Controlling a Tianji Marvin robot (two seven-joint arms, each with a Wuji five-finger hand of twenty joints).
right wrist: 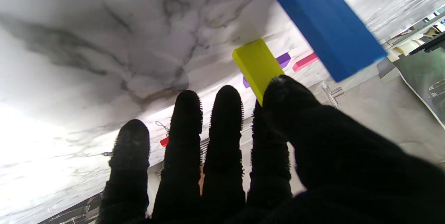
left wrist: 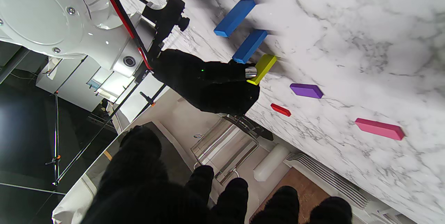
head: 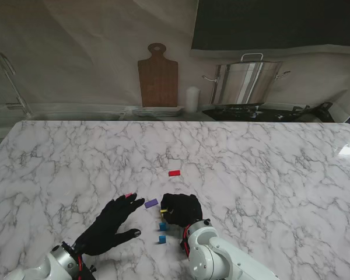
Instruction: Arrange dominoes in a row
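Beside the two upright blue dominoes (left wrist: 240, 26), the yellow domino (left wrist: 263, 68) stands on the marble table (head: 268, 175), pinched by the right hand (head: 181, 210); purple domino (head: 151, 203) lies beyond. The left hand (head: 114, 224) rests spread, holding nothing. Releasing carelessly could topple the neighbouring blue piece; no writing is legible.

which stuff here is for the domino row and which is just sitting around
Job: two blue dominoes, yellow domino in the right hand, purple domino, pink domino, red domino.

Lying about: cutting board, pot, plates.
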